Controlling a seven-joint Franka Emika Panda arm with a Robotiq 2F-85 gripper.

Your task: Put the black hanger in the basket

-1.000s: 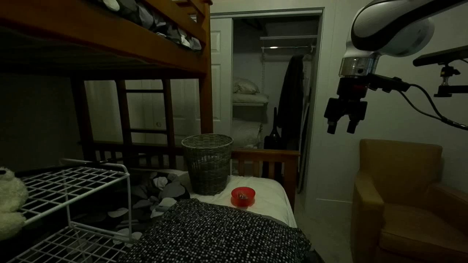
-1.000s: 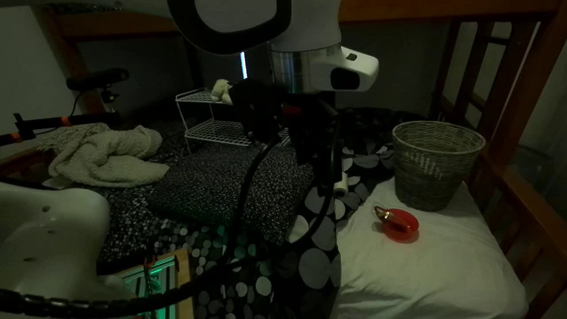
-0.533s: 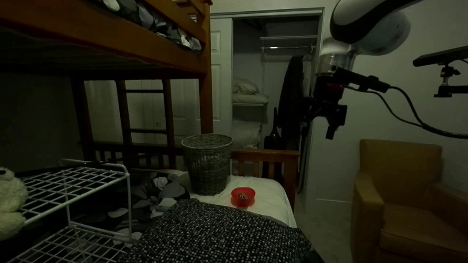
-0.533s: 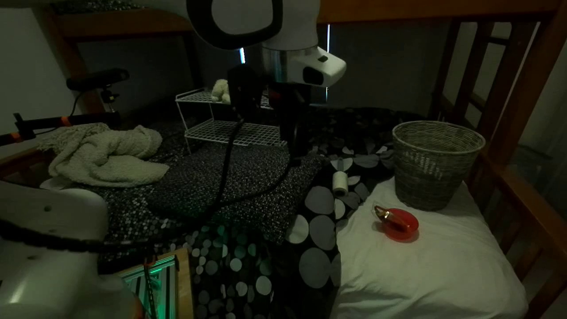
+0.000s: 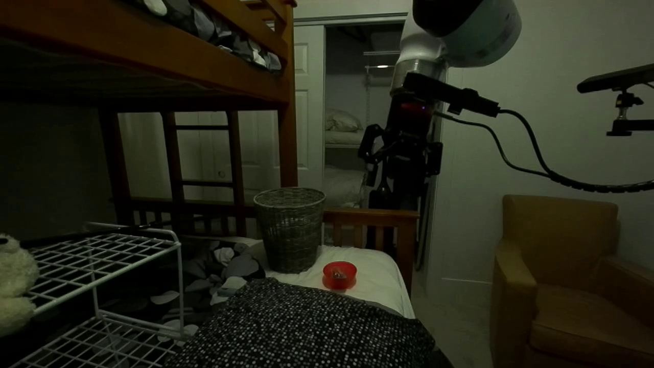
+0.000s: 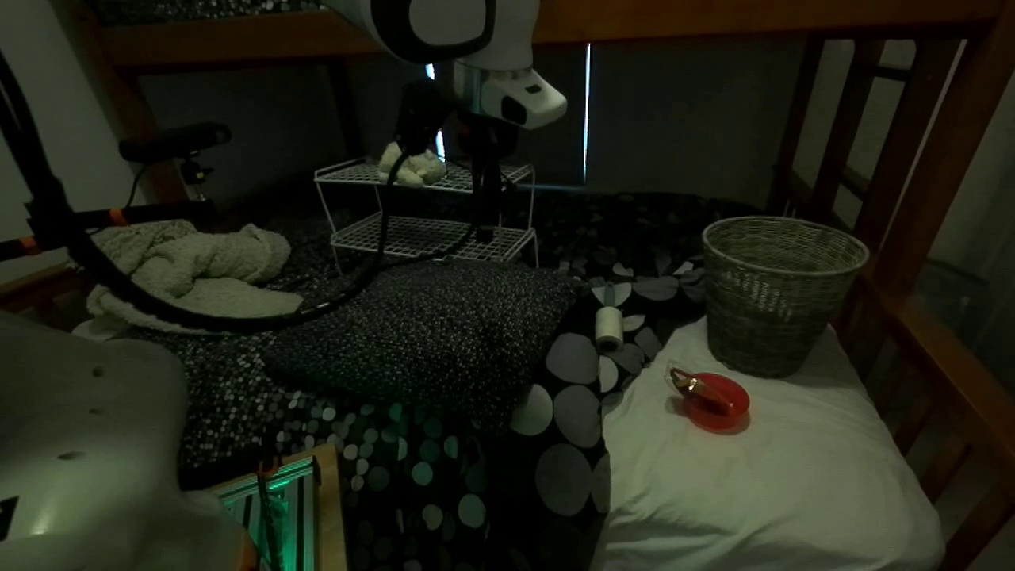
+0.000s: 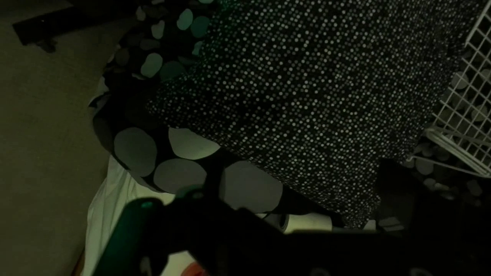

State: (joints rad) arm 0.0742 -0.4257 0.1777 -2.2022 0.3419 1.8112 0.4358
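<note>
Hanger [image 5: 66, 236] lies on top of the rack [image 5: 180, 286] (super faint in this light). Gripper [image 5: 402, 176] hangs well apart from the rack, fingers spread. Basket [image 5: 289, 237] and bowl [image 5: 339, 284] sit right of the rack in both exterior views.

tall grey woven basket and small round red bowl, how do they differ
The tall grey woven basket is larger than the small round red bowl. The basket's walls are openwork; the bowl's look smooth. A brownish thing pokes over the bowl's rim, while nothing rises above the basket's. Both are round, open-topped and rest on white bedding.
</note>
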